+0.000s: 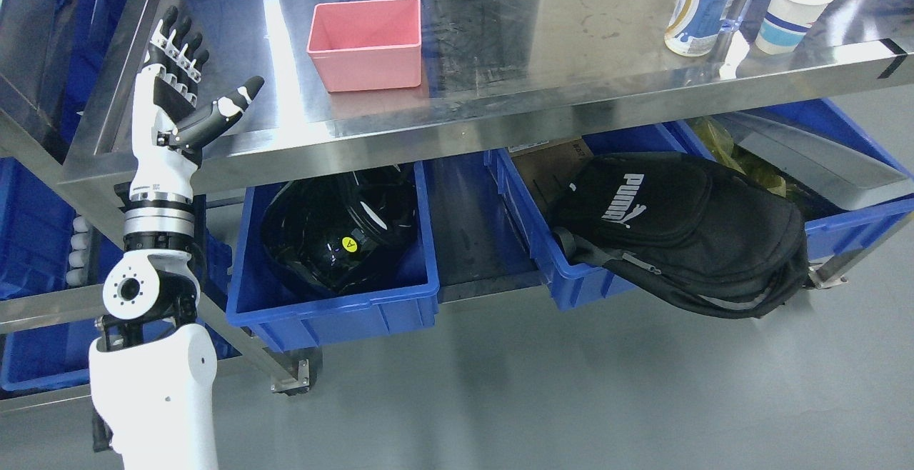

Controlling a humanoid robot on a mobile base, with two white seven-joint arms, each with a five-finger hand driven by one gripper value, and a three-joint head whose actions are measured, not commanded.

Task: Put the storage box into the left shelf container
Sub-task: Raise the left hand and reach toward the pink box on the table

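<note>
Left hand (178, 91), fingers spread and empty, is raised at the steel table's (500, 48) near-left edge: reach step, grasp pending. One pink storage box (365, 43) stands to its right on the tabletop, well apart. Next, the hand must close around it. Below-right, three blue containers (335, 306); far right, one bottle (703, 9), one paper cup (792, 13).

Worktop (500, 48): steel, shiny, scuffed as I see it.
On worktop: pink storage box (365, 43) left of middle (open side up); bottle (703, 6) and paper cup (792, 13) far right, just beside each other.
Lower shelf (471, 241): three blue bins (335, 306), (571, 270).
</note>
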